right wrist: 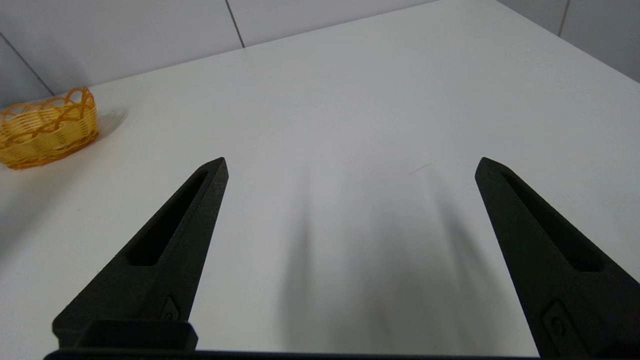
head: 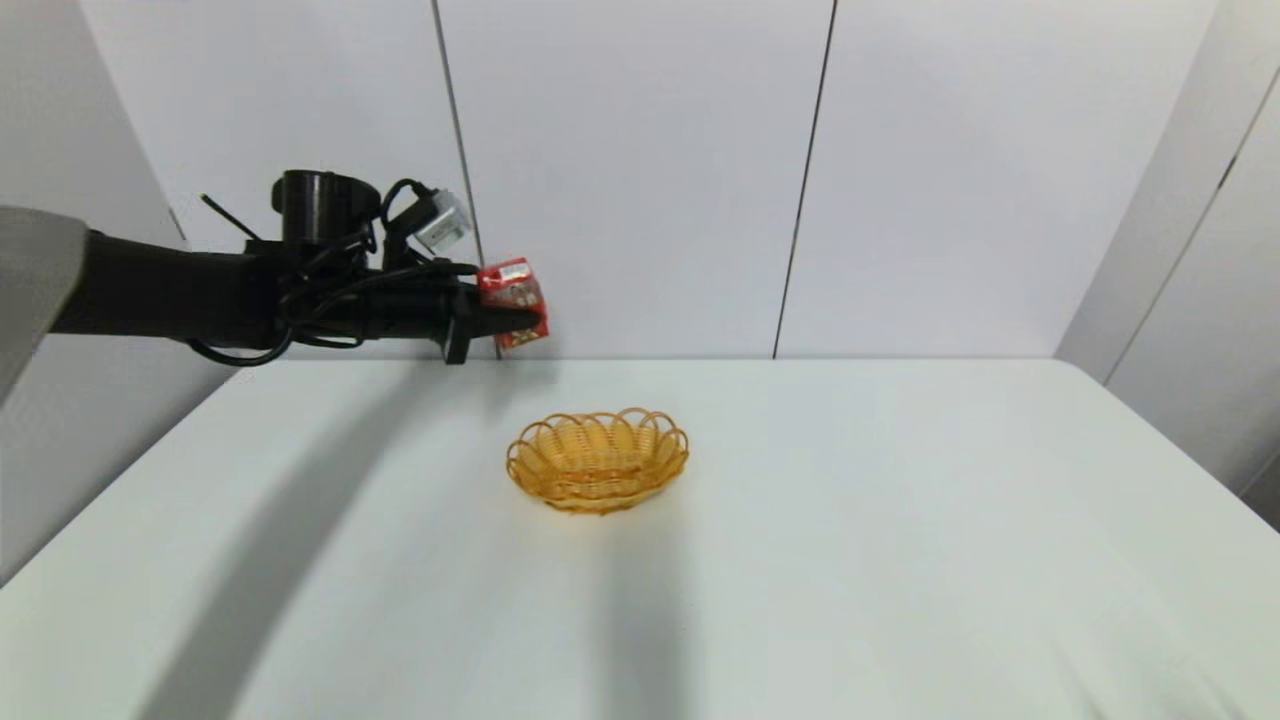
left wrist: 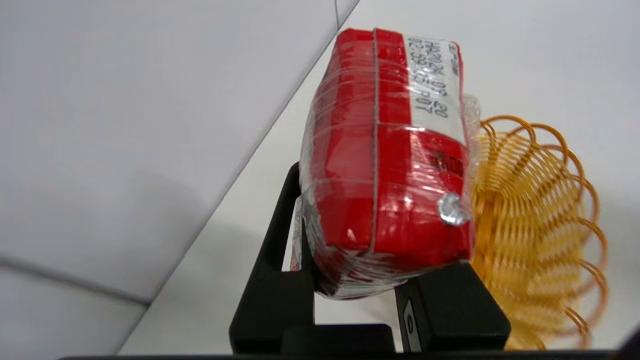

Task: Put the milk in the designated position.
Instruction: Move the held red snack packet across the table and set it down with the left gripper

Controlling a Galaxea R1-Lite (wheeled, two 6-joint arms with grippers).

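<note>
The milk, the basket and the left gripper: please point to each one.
milk [left wrist: 390, 165], left wrist view, red side face.
basket [head: 597, 460], head view, woven wall near the rim.
left gripper [head: 505, 318], head view, between its fingertips, clamping the milk.

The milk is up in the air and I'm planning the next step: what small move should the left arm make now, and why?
Probably lower it toward bare tabletop. The left gripper holds the milk clamped between its fingers, high above the table near the back wall, beyond the basket. Nothing is set down yet. The right gripper hangs open over the table.
</note>
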